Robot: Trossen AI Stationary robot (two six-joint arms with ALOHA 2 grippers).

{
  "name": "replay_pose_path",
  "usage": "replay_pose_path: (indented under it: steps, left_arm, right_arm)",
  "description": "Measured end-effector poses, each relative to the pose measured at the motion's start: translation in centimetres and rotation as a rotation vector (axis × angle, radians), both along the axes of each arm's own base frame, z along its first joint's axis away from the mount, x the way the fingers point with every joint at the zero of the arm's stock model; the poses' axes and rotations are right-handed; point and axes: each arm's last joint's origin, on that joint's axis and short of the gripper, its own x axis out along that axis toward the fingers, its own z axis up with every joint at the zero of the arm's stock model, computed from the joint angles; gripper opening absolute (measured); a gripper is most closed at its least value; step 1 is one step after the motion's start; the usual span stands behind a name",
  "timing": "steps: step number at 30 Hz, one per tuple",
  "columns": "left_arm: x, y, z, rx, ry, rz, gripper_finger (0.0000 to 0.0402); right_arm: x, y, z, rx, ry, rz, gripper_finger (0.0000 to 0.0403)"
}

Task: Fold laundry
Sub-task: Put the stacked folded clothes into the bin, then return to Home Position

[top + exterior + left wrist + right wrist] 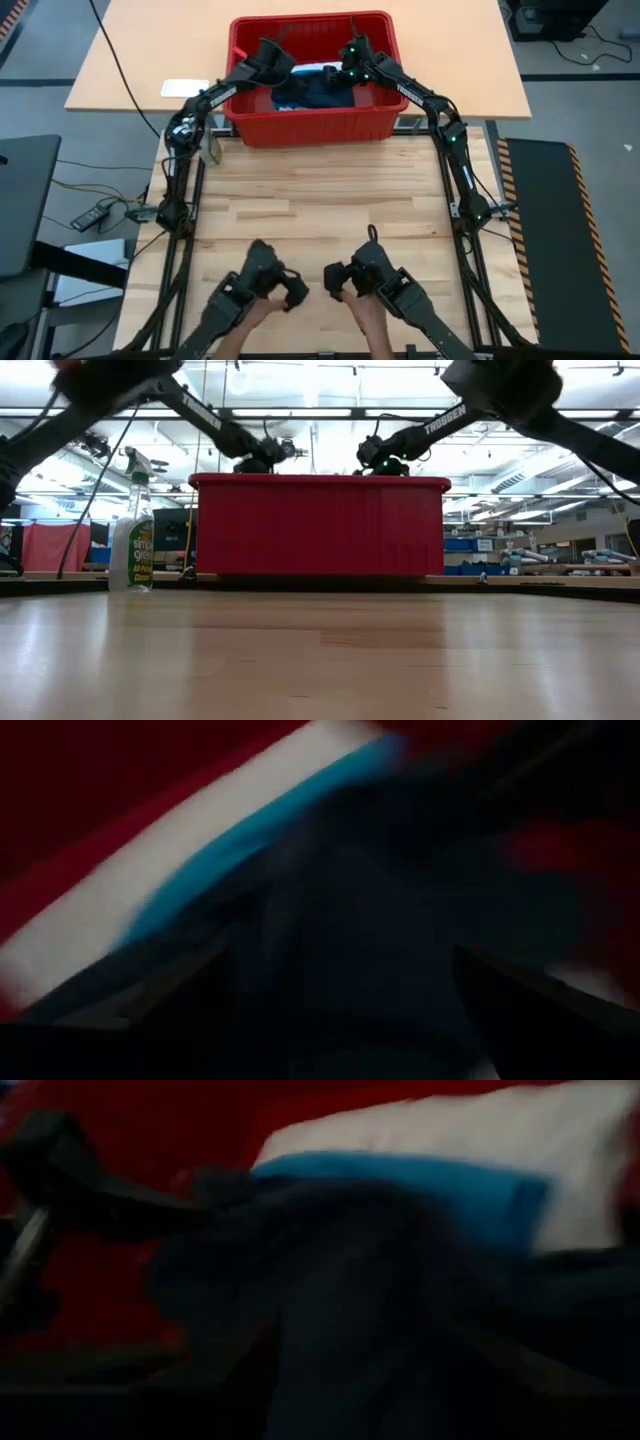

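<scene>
The left gripper (283, 68) reaches into the red basket (312, 128) at the upper centre of the high view, and its wrist camera shows the two dark fingers (530, 995) spread apart over cloth with nothing clamped between them. The right gripper (343, 68) comes in from the other side of the same basket; its fingers also look parted and empty, though its wrist picture is dim and smeared, so that reading is less sure.

Directly under both lies the black shirt (330, 1290), heaped on top. Behind it sits the small bright blue piece (440, 1195), and behind that the white garment (480, 1135), against the basket's red wall.

To do this pick well, I judge each gripper should close on a separate edge of the black shirt only, keeping clear of the blue piece. Both should then lift together, high enough to clear the basket's rim, and carry the shirt to the wooden table (320, 200) in the middle of the frame. In the low view, a spray bottle (132, 530) stands at the left.
</scene>
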Motion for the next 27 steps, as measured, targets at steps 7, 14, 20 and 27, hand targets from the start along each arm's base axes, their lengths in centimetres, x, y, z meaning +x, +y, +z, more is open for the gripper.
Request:
replay_pose_path:
  steps: [7,14,20,27]
  left_arm:
    - [-3.0,4.0,-3.6,-0.04,0.026,0.309,0.038]
    - [-6.4,5.4,-2.9,-0.124,-0.059,0.382,0.038]
    - [-6.9,2.7,3.9,-0.059,-0.204,0.206,0.038]
    - [-6.2,-5.9,13.2,0.073,-0.228,-0.026,0.0379]
  right_arm:
    - [-1.7,-1.9,-1.2,-0.01,0.059,-0.145,0.0183]
    - [-3.6,-2.3,-1.3,-0.012,0.184,-0.275,0.0134]
    - [-2.6,0.8,4.0,-0.15,0.16,-0.157,0.0118]
    - [-2.0,8.7,13.2,-0.357,0.07,0.141,0.0096]
